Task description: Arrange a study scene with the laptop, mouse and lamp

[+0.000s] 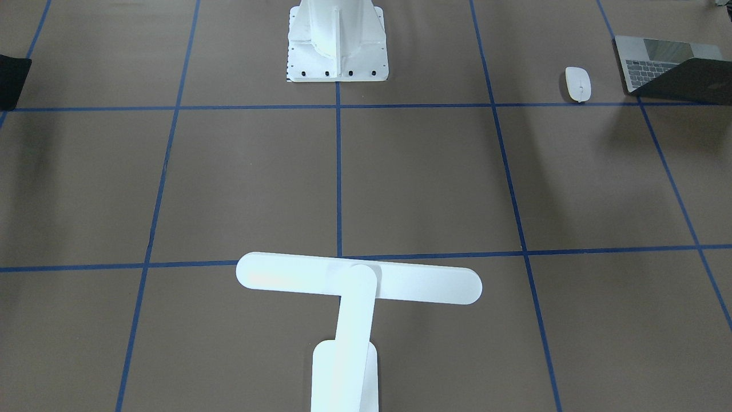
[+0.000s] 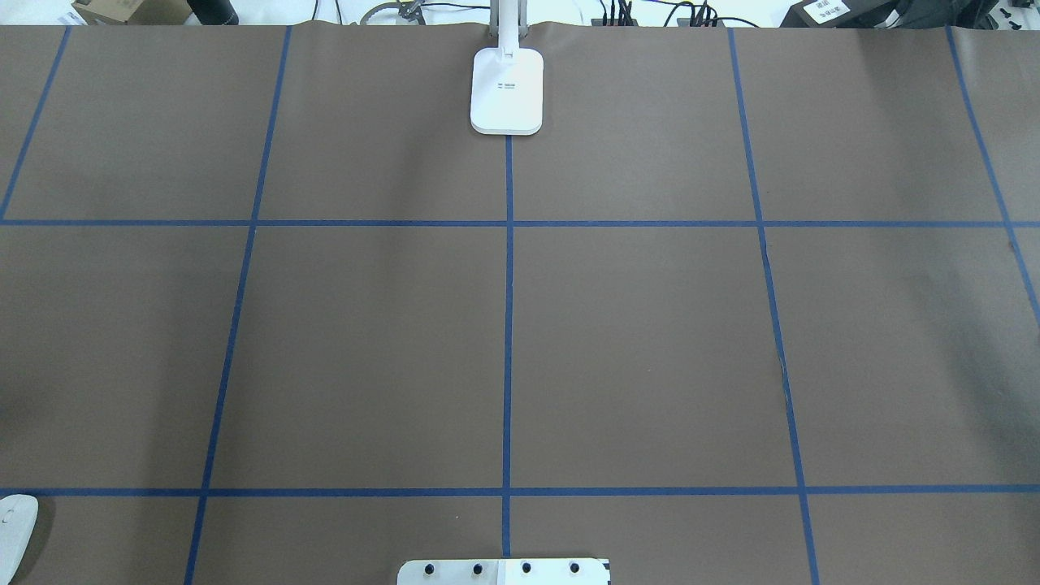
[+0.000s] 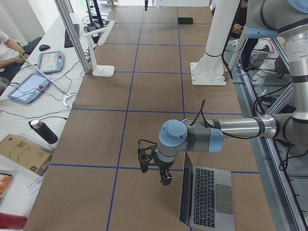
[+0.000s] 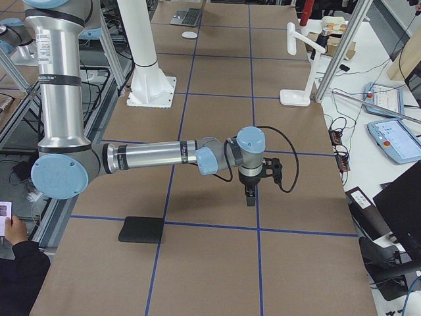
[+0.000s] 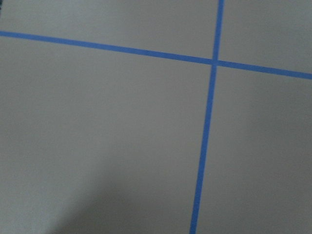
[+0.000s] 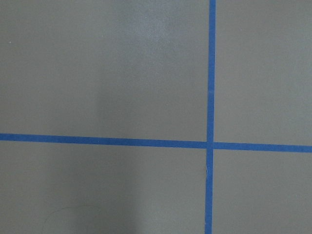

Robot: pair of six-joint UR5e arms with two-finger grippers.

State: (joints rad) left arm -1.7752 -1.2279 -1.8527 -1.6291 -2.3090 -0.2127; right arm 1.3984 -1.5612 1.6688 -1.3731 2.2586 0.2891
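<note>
Non-task items on and beside your table

You have one brown table cover (image 2: 634,341), marked into squares by blue tape lines (image 2: 508,325). One flat black square pad (image 4: 141,230) lies on the cover at a tape line. On your white side bench (image 3: 72,115) are two cabled tablets (image 3: 29,87), a dark bottle (image 3: 43,131) with a pale cap, and a cardboard box (image 3: 21,153) near it.

Silver tubular arms (image 4: 151,157), pale blue joint caps (image 4: 250,139), looped black cables (image 4: 296,164), white bolted pedestal (image 1: 336,40).
</note>
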